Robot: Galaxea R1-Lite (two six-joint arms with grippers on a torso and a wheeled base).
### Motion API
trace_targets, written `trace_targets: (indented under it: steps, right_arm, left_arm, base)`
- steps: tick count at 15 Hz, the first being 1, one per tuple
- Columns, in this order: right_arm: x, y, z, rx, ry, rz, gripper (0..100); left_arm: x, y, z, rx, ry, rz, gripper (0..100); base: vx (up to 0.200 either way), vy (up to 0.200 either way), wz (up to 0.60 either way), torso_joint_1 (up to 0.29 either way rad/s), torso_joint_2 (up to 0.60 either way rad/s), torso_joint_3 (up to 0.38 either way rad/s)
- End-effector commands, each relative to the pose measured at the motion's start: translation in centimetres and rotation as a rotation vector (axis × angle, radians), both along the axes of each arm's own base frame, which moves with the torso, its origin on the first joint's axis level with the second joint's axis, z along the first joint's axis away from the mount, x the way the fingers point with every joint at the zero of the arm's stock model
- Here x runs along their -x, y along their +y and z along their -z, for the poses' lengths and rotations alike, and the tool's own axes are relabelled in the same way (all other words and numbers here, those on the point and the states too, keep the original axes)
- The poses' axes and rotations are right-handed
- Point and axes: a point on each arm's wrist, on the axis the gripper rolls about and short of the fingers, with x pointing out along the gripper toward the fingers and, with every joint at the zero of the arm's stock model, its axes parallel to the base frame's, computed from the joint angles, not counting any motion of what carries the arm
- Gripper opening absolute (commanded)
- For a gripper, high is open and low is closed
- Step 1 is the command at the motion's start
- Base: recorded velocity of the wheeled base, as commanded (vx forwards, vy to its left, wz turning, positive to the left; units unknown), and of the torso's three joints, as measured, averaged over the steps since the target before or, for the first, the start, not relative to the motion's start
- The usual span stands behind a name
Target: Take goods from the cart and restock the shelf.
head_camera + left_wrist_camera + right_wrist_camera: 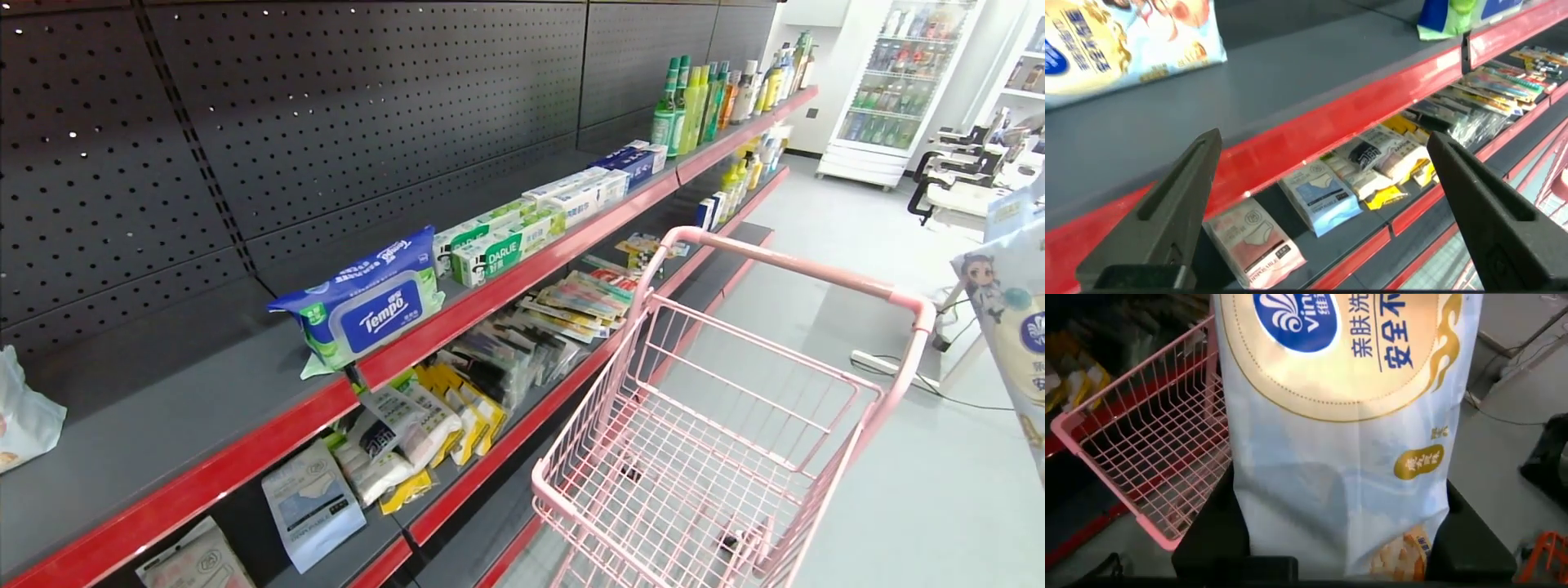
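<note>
Grey shop flooring and a long red-edged shelf (163, 416) frame the restocking job. Nearest, the right hand (1339, 527) is pressed against both sides of a tall pale bag (1331, 482), holding it upright beside and above the pink cart (784, 269). The left hand (1323, 137) hangs with its fingers spread wide and nothing between them, just in front of the shelf's red lip, over a stretch of bare grey board.

One similar bag (1118, 41) already lies on that top board at the near end. Farther along sit a blue pack of wipes (367, 302), rows of toothpaste boxes (498, 241) and, at the far end, green and yellow bottles (694, 102). Small packets (408, 433) crowd the tier below. A glass-door fridge (890, 82) stands against the back wall.

The cart's wire basket shows only mesh, so the bag in the right hand looks like the last of the load. Judging by that, the job is well along: this bag is out of the cart but not yet on the shelf, and the open board between the first bag and the wipes looks like its likely spot.
</note>
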Motion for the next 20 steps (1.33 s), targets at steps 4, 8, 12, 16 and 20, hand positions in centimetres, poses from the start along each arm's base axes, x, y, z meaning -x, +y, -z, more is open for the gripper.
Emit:
trace_targets:
  steps: [4, 8, 12, 16, 20]
  right_arm:
    - [1.3, 0.1, 0.9, 0.006, -0.026, 0.002, 0]
    - [1.0, 0.1, 0.9, 0.006, -0.014, 0.005, 0]
    - [0.3, 0.0, 0.9, 0.005, 0.009, 0.001, 0]
    - [-0.1, 0.0, 0.9, 0.004, 0.026, -0.001, 0]
    - [-0.1, 0.0, 1.0, 0.014, 0.029, -0.006, 0]
  left_arm:
    - [0.0, 0.0, 0.0, 0.0, 0.001, 0.0, 100]
    - [0.0, 0.0, 0.0, 0.0, 0.001, 0.0, 100]
    - [0.0, 0.0, 0.0, 0.0, 0.001, 0.0, 100]
    - [0.0, 0.0, 0.0, 0.0, 0.001, 0.0, 100]
    - [0.0, 0.0, 0.0, 0.0, 0.001, 0.0, 100]
  base:
    - [0.0, 0.0, 0.0, 0.173, -0.4, -0.228]
    - [0.0, 0.0, 0.0, 0.171, -0.38, -0.21]
    - [0.0, 0.0, 0.0, 0.163, -0.36, -0.199]
    - [0.0, 0.0, 0.0, 0.161, -0.36, -0.194]
    - [0.0, 0.0, 0.0, 0.158, -0.33, -0.185]
